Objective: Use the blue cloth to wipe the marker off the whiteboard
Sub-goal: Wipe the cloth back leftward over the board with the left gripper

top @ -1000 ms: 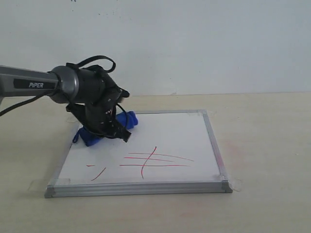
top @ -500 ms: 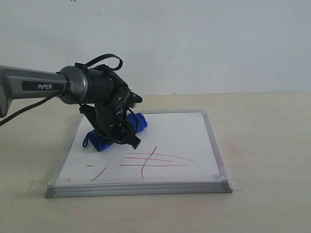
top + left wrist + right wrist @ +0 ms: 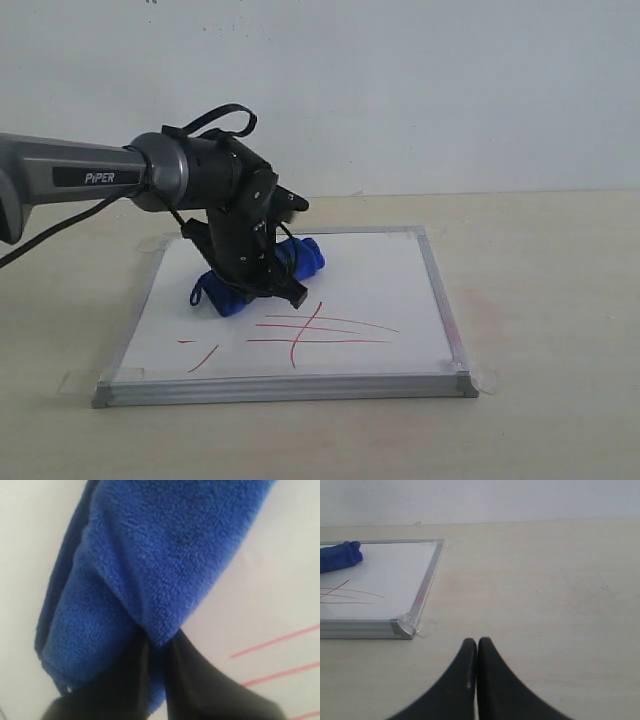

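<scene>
The whiteboard (image 3: 380,270) lies flat on the table, silver-framed. Red marker (image 3: 320,330) lines cross on its near half, with two short red marks (image 3: 200,355) at the near left. My left gripper (image 3: 278,290) is shut on the blue cloth (image 3: 305,255), pressing it to the board just above the lines. In the left wrist view the blue cloth (image 3: 150,565) fills the frame, pinched by the left gripper (image 3: 157,642), with red lines (image 3: 275,640) beside it. My right gripper (image 3: 477,642) is shut, empty, over bare table off the whiteboard's (image 3: 427,582) corner; it is out of the exterior view.
The beige table (image 3: 540,300) runs to the right of the board and in front of it. A white wall (image 3: 420,90) stands behind. Clear tape tabs (image 3: 485,378) hold the board's corners.
My left gripper has slid the blue cloth rightward and nearer across the board, toward the crossed red lines. The lines look the same.
</scene>
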Controlling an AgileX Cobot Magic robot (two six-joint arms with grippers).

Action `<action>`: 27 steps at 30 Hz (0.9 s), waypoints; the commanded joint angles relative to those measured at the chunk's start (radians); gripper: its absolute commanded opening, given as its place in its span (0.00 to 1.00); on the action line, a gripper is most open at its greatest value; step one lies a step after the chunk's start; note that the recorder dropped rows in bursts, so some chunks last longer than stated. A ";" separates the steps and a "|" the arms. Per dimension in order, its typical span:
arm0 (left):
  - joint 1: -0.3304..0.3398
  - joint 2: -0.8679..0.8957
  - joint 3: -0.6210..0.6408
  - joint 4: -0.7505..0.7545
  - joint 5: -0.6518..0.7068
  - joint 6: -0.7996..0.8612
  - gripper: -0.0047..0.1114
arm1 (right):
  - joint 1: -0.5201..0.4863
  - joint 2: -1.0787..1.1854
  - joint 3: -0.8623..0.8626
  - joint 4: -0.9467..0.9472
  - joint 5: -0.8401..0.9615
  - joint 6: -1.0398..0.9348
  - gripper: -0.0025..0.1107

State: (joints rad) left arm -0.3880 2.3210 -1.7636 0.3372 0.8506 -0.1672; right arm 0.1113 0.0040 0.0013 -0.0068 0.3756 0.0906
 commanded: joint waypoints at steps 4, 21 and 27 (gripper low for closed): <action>0.015 0.019 0.007 -0.216 -0.022 -0.068 0.07 | -0.003 -0.004 -0.001 -0.002 -0.010 0.000 0.02; 0.131 0.023 0.007 0.063 0.108 -0.179 0.07 | -0.003 -0.004 -0.001 -0.002 -0.010 0.000 0.02; 0.109 0.023 0.009 -0.308 0.136 0.121 0.07 | -0.003 -0.004 -0.001 -0.002 -0.010 0.000 0.02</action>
State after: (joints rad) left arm -0.2550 2.3240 -1.7673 0.2626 0.9228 -0.1319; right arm 0.1113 0.0040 0.0013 -0.0068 0.3756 0.0906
